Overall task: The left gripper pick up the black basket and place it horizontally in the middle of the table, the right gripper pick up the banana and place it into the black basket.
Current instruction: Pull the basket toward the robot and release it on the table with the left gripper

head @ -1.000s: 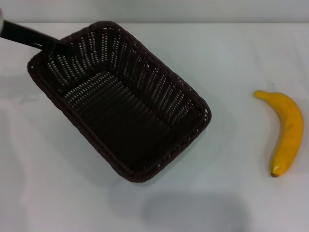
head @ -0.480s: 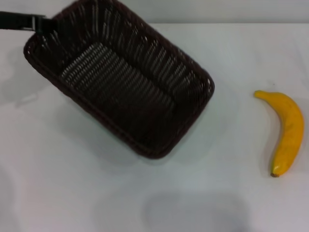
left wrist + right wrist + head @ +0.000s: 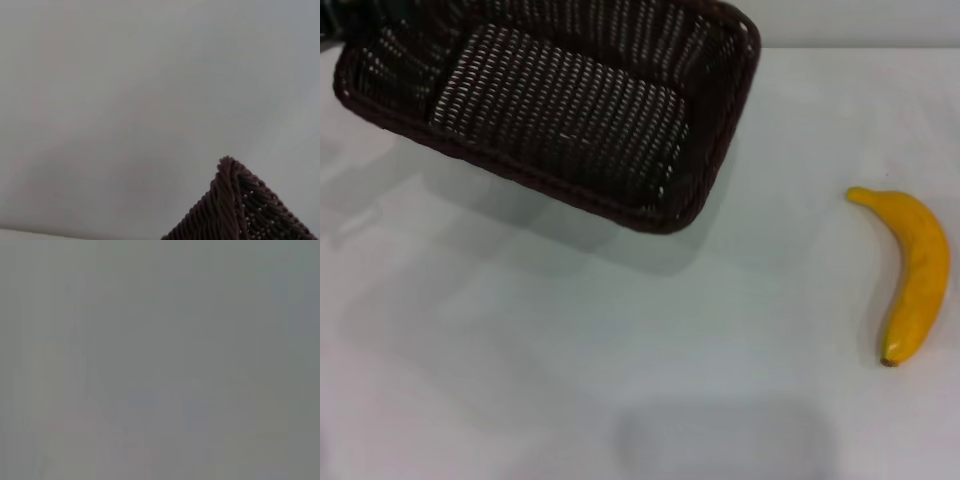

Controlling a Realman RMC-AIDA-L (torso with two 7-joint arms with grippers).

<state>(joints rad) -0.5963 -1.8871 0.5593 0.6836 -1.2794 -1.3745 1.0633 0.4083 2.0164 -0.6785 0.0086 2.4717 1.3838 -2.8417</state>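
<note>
The black basket (image 3: 560, 110) hangs tilted above the table (image 3: 620, 350) at the back left, its open side towards me and its shadow on the white top below it. My left gripper (image 3: 328, 28) barely shows at the top left corner, at the basket's far left corner, and carries it. A rim corner of the basket also shows in the left wrist view (image 3: 240, 210). The yellow banana (image 3: 915, 275) lies on the table at the right, brown tip towards the front. My right gripper is out of view; the right wrist view shows only plain grey.
The table's back edge meets a pale wall (image 3: 860, 20) at the top. A faint grey shadow patch (image 3: 720, 440) lies on the tabletop near the front edge.
The basket has risen off the table and moved back and to the left, turning so its long side runs more across the view. The banana has not moved.
</note>
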